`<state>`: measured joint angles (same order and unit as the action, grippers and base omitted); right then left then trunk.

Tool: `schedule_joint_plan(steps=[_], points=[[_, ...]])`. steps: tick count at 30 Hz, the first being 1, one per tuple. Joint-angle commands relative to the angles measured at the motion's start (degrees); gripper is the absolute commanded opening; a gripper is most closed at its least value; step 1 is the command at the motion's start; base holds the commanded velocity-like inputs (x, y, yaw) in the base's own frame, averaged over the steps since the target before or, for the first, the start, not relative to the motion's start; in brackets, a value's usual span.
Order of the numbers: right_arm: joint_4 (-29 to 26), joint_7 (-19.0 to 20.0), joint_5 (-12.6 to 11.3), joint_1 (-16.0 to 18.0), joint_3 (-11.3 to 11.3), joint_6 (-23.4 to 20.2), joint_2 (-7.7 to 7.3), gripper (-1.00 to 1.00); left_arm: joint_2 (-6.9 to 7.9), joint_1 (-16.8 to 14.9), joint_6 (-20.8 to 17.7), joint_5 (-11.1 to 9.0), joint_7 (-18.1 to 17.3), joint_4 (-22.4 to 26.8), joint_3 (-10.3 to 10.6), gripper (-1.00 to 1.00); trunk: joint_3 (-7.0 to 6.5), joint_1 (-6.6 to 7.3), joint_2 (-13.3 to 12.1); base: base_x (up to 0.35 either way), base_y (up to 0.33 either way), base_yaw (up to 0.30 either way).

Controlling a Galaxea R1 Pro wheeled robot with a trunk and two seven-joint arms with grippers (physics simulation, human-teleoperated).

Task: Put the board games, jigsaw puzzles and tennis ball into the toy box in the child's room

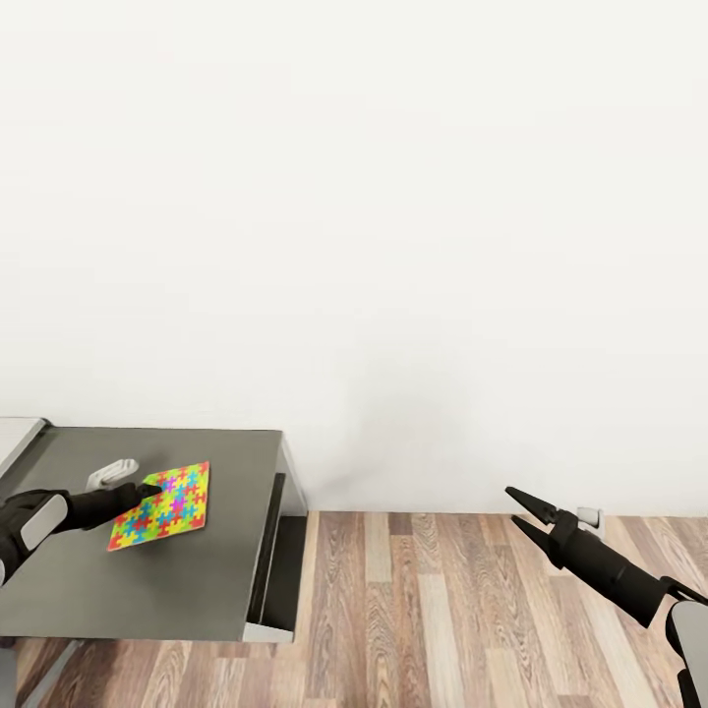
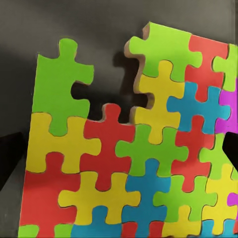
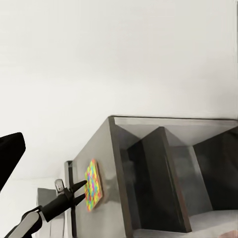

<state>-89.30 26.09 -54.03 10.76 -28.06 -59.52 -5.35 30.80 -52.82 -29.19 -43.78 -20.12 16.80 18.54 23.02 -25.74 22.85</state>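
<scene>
Left tool (image 1: pixel 147 489) at far-left corner of jigsaw puzzle (image 1: pixel 162 505), tips touching its edge; grip cannot be told. Puzzle lies flat on dark grey surface (image 1: pixel 216 580), near wall side. Right tool (image 1: pixel 520 508) open, empty, above wooden floor (image 1: pixel 442 619).

Matt dark grey table (image 1: pixel 147 590), glossy cardboard-backed jigsaw puzzle (image 1: pixel 162 505), wood-plank floor (image 1: pixel 442 610)

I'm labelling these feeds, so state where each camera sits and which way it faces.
Head: up on the robot, facing forward and down at the dark grey table, jigsaw puzzle, left gripper and right gripper.
Left wrist: by that gripper, close over the puzzle.
Right wrist: out beside the table, facing its end.
Head and right wrist share the puzzle and left gripper.
</scene>
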Motion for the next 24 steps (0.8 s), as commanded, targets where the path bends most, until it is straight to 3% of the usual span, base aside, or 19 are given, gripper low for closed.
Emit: schedule_joint_plan(steps=[1, 7, 24], points=[[0.0, 0.5, 0.5, 0.1, -0.1, -0.2, 0.03, 1.00, -0.48, 0.1, -0.4, -0.5, -0.1, 0.0, 0.5, 1.00, 0.11, -0.04, 0.1, 0.000, -0.153, 0.000], [0.0, 0.5, 0.5, 0.1, -0.1, -0.2, 0.02, 1.00, -0.48, 0.1, -0.4, -0.5, -0.1, 0.0, 0.5, 1.00, 0.11, -0.04, 0.1, 0.000, -0.122, 0.000], [0.0, 0.6, 0.5, 0.1, -0.1, -0.2, 0.08, 1.00, -0.48, 0.1, -0.4, -0.5, -0.1, 0.0, 0.5, 1.00, 0.11, -0.04, 0.1, 0.000, -0.003, 0.000]])
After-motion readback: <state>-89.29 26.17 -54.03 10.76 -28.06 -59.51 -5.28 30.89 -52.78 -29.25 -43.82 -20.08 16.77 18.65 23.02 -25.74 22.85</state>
